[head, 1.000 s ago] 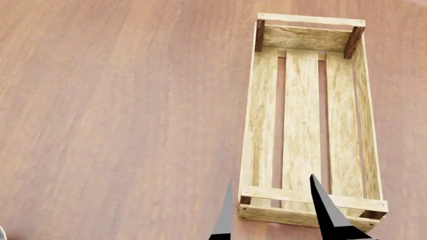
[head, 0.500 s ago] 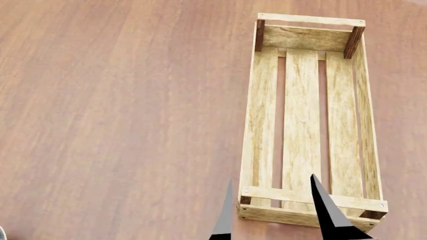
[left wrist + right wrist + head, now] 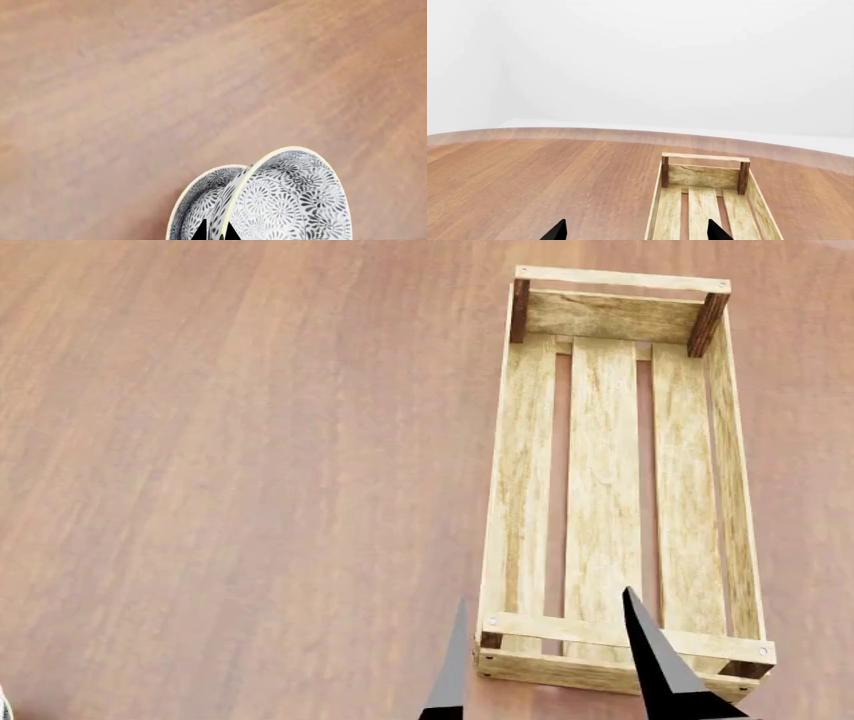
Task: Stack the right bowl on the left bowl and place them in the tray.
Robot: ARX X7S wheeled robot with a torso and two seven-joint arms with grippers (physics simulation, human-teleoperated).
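Right gripper (image 3: 547,665): fingers spread wide, poised at the tray's near end.
Left gripper (image 3: 216,231): pinching the rim of one tilted bowl, overlapping the other.
Tray (image 3: 727,490): on the wooden table (image 3: 240,470), nothing inside.

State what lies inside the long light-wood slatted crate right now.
Nothing lies inside the long light-wood slatted crate: only its bare slats show, with table between them. The open right gripper hides a little of the near end. Both patterned bowls sit elsewhere, at the left gripper.
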